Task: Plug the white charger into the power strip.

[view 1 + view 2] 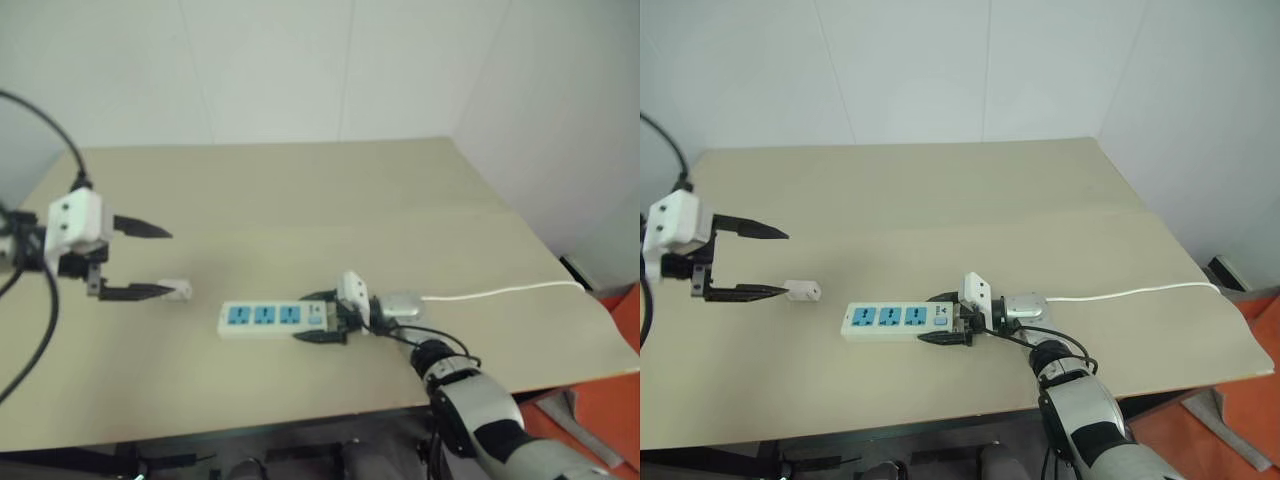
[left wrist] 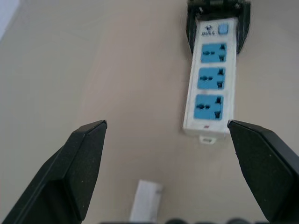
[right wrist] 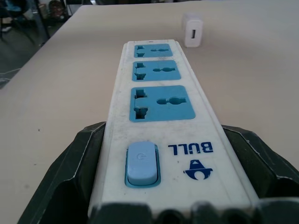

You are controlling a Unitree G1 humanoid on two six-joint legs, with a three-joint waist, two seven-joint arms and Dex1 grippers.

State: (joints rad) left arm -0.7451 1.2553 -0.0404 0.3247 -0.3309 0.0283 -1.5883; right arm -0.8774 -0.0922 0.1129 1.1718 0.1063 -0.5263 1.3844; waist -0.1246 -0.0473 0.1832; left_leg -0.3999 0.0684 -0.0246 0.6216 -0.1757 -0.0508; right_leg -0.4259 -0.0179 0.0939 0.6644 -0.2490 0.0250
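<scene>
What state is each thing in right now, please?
Charger: unplugged, lying on the table, apart from the strip.
Strip: flat on the table, all three sockets empty, switch end between the right gripper's fingers.
Cord: trailing across the table to its right edge.
Left gripper: open, empty, near the charger.
Right gripper: shut on the strip's switch end.

"BULL" in blue caps, w/ a small blue logo beside it, is printed on the power strip [image 3: 161, 116], on its white face next to the light-blue switch [image 3: 141, 163]. Upside down in right wrist view. No other legible text.
</scene>
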